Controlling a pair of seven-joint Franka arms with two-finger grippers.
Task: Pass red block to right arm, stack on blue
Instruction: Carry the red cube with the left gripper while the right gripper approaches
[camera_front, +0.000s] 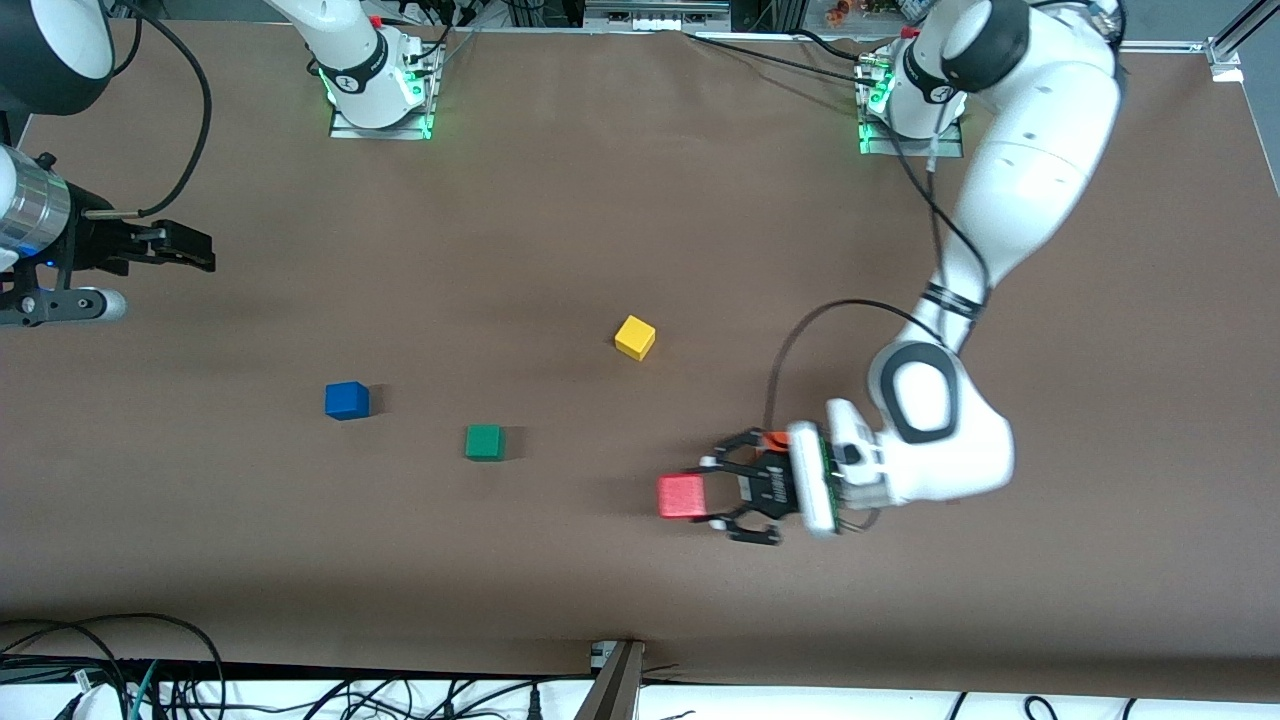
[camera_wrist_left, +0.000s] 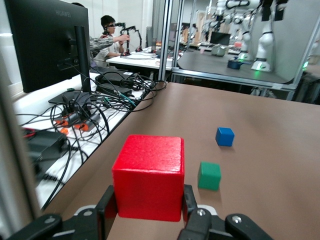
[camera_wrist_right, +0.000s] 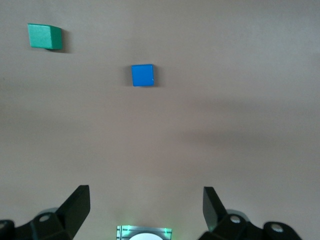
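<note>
The red block is clamped between the fingers of my left gripper, which lies sideways high over the table and points toward the right arm's end. In the left wrist view the red block fills the gap of the left gripper. The blue cube sits on the table toward the right arm's end; it also shows in the left wrist view and the right wrist view. My right gripper hangs open and empty over the table's right-arm end, its jaws wide apart.
A green cube sits between the blue cube and the red block. A yellow cube lies mid-table. An orange cube peeks out beside the left gripper. Cables and a monitor stand past the table's near edge.
</note>
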